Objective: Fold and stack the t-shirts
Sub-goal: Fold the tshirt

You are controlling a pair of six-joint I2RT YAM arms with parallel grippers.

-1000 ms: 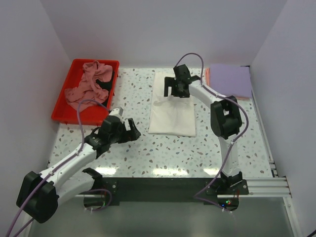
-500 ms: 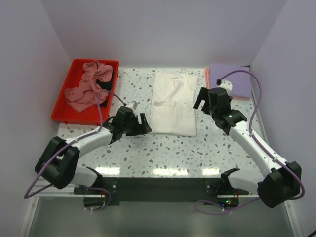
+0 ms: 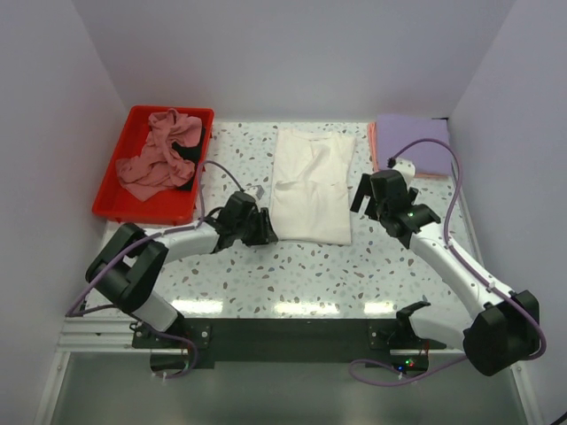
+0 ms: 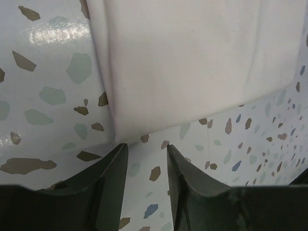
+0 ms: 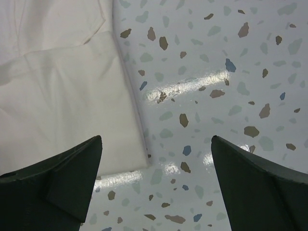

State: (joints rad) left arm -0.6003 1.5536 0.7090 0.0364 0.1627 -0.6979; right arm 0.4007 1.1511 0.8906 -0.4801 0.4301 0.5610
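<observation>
we see left gripper (image 4: 146, 150) jaws narrow, gripping nothing; near-left corner of the white t-shirt (image 4: 192, 62) just past its tips. right gripper (image 5: 156, 139) wide over the near-right corner. shirt lies flat on table (image 3: 292, 270), long axis near-to-far.

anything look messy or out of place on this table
The pink shirts lie crumpled in a heap in the red tray, far left, black cloth tangled in. The white shirt lies flat; the lavender shirt sits folded far right.

The tray (image 3: 115, 199), upper left, holds crumpled t-shirts (image 3: 159, 159); a flat t-shirt (image 3: 312, 181) lies mid-frame on the surface (image 3: 310, 274); folded t-shirts (image 3: 412, 142) sit upper right.
</observation>
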